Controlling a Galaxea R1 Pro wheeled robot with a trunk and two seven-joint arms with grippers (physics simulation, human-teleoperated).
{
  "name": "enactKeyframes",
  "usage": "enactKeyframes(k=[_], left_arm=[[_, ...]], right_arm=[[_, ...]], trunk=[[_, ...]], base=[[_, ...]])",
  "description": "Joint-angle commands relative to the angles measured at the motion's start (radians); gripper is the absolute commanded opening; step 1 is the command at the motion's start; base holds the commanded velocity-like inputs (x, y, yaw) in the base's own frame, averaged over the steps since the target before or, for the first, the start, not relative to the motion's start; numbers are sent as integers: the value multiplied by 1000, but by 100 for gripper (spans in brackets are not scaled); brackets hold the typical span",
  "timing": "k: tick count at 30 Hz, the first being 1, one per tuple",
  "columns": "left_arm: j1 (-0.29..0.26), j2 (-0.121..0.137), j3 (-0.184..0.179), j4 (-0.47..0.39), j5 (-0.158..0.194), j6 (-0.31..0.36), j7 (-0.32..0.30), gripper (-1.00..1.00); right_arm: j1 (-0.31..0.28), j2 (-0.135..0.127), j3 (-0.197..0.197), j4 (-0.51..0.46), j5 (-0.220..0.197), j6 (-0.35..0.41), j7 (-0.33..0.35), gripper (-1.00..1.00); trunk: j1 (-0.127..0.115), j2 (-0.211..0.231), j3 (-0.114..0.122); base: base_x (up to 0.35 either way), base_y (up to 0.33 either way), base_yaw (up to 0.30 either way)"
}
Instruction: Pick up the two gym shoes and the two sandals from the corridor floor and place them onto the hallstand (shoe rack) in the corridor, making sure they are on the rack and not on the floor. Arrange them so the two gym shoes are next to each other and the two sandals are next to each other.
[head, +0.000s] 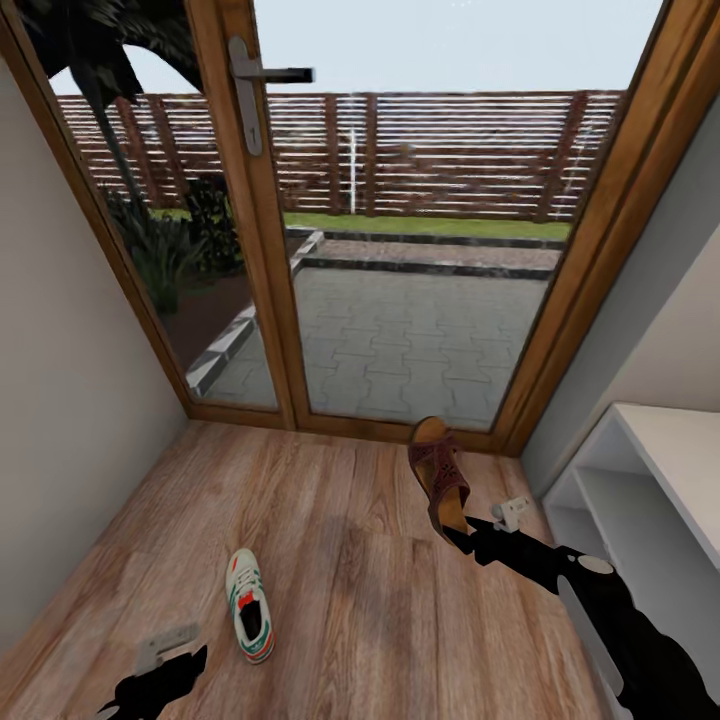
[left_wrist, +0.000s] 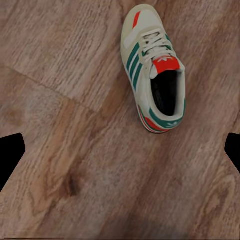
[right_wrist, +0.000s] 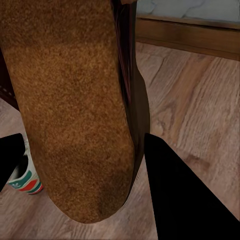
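Right gripper (head: 462, 535) clamps a brown sandal (head: 440, 477) at its heel, at 1 o'clock above the floor (head: 350, 600). Left gripper (left_wrist: 120, 150), fingers spread wide, hovers over one gym shoe (left_wrist: 155, 70).

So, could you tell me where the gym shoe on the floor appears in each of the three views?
Head view: the gym shoe lies on the floor, lower left of centre.
Left wrist view: it fills the upper right, opening visible.
Right wrist view: a sliver of its heel peeks beside the held sandal.
Shared landmark: the wood-grain floor planks.
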Motion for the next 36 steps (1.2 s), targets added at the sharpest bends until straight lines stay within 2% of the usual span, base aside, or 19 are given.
enactKeyframes(k=[1, 9, 14, 22, 36], left_arm=[[0, 0, 0, 1, 0, -1, 0, 100], [0, 1, -2, 3, -3, -2, -4, 100], [-1, 1, -3, 3, -5, -2, -2, 100], [-7, 1, -3, 3, -1, -2, 1, 100], [-11, 1, -2, 3, -2, -2, 1, 100]], right_arm=[[0, 0, 0, 0, -3, 2, 0, -100], [0, 0, 0, 0, -5, 2, 0, -100], [0, 0, 0, 0, -5, 2, 0, -100], [0, 0, 0, 0, -5, 2, 0, -100], [0, 0, 0, 0, -5, 2, 0, -100]], trunk=[[0, 0, 0], [0, 0, -3], [0, 0, -3], [0, 0, -3], [0, 0, -3]], base=[[0, 0, 253], [0, 0, 178], [0, -70, 20], [0, -229, 3], [15, -26, 0]])
